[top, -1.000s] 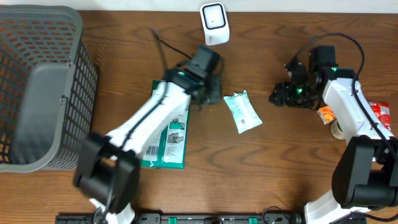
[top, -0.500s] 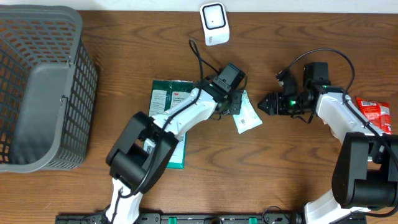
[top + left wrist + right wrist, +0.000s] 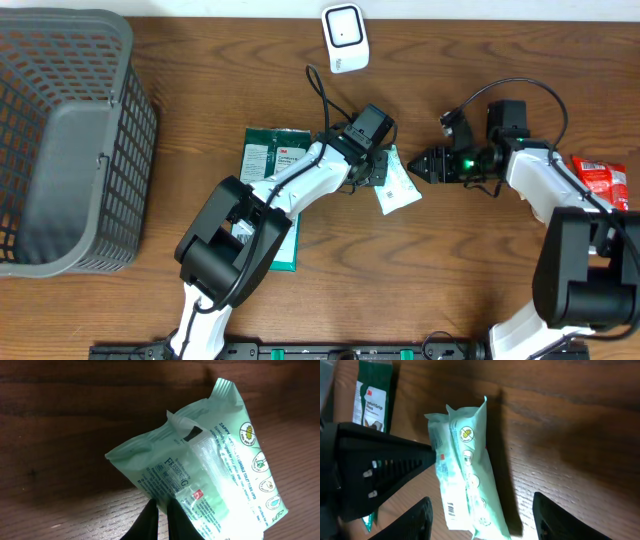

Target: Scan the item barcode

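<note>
1. Wooden table: a pale green wipes packet (image 3: 399,185) lies flat at centre, well apart from the white scanner (image 3: 345,38).
2. Left gripper (image 3: 161,520), fingers pressed together, touches the packet's edge.
3. Right gripper (image 3: 481,499) is spread just right of the packet.
4. A good grasp likely leaves the barcode (image 3: 451,509) uncovered.

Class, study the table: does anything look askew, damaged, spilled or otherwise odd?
Only the pale green packet stands out. It lies crooked near the middle of the table, with its wrapper crinkled and a small flap near one end lifted. Nothing looks spilled or broken.
</note>
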